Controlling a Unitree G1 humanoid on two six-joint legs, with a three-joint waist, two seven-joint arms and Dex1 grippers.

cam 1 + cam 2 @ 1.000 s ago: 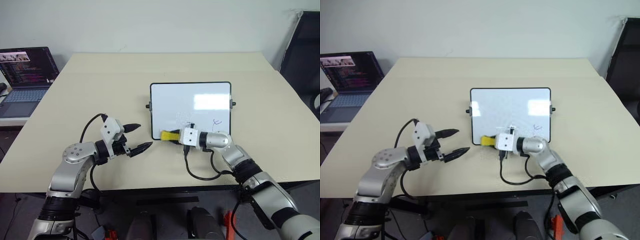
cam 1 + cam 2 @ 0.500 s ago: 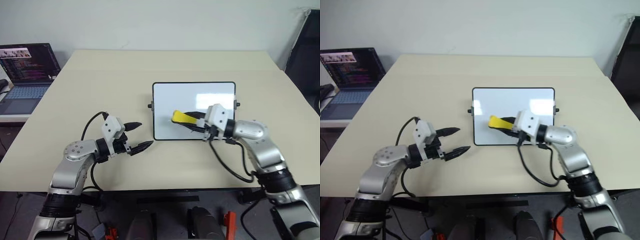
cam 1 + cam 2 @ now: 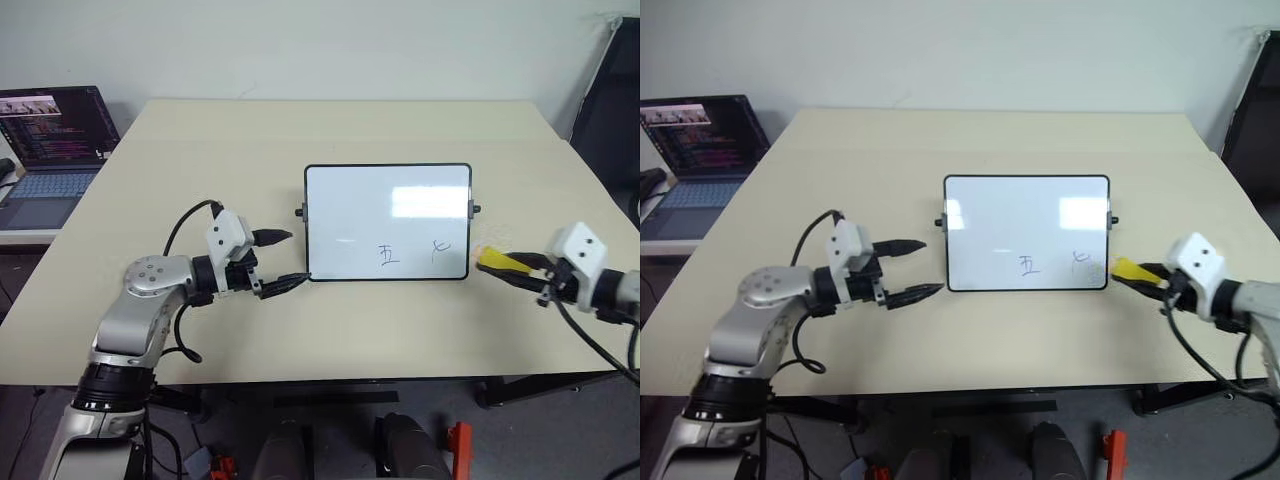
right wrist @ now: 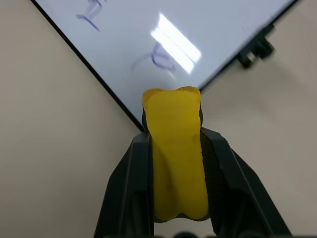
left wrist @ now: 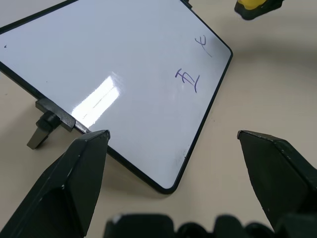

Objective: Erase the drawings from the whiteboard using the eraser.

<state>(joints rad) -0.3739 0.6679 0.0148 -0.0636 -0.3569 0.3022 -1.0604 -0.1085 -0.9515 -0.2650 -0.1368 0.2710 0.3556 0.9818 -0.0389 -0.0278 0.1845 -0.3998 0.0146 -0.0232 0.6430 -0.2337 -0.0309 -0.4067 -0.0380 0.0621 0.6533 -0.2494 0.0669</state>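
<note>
Right gripper (image 3: 512, 268) clamps yellow eraser (image 3: 497, 262), right of whiteboard (image 3: 387, 221); left gripper (image 3: 282, 260) spread wide at board's left corner.

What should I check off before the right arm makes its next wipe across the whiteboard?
1. Yellow eraser clamped in right gripper: ok.
2. Eraser on the whiteboard: not ok, it sits off the right edge.
3. Drawings gone: not ok, a boxy character and curly mark remain.
4. Left gripper off the writing surface: ok, open at the near left corner.
5. Board standing on the table: ok.
</note>
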